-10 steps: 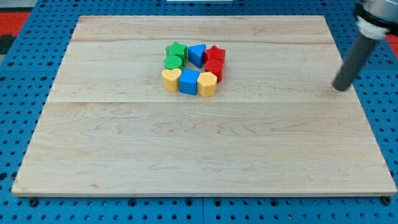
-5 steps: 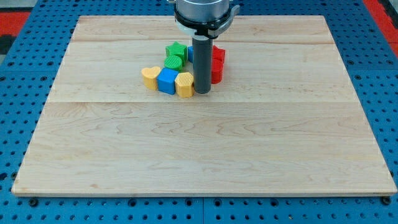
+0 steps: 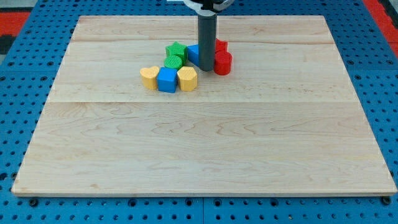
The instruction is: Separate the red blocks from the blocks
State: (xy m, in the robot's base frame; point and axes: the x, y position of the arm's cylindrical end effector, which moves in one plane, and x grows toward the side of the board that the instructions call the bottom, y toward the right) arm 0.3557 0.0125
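Observation:
My tip (image 3: 206, 68) stands in the middle of the cluster, just left of the red cylinder (image 3: 222, 63) and touching or nearly touching it. A second red block (image 3: 220, 46) shows behind it, partly hidden by the rod. A blue block (image 3: 193, 53) sits just left of the rod. A green star (image 3: 176, 49) and a green block (image 3: 173, 61) lie further left. In front are a yellow heart (image 3: 148, 77), a blue cube (image 3: 166, 79) and a yellow block (image 3: 187, 79) in a row.
The blocks lie on a light wooden board (image 3: 205, 155) set on a blue pegboard (image 3: 18, 74). The arm's body comes down from the view's top centre.
My tip came in from the right, pushed the front row of yellow and blue blocks left, then moved up between the blue block and the red ones. The red cylinder has shifted slightly right.

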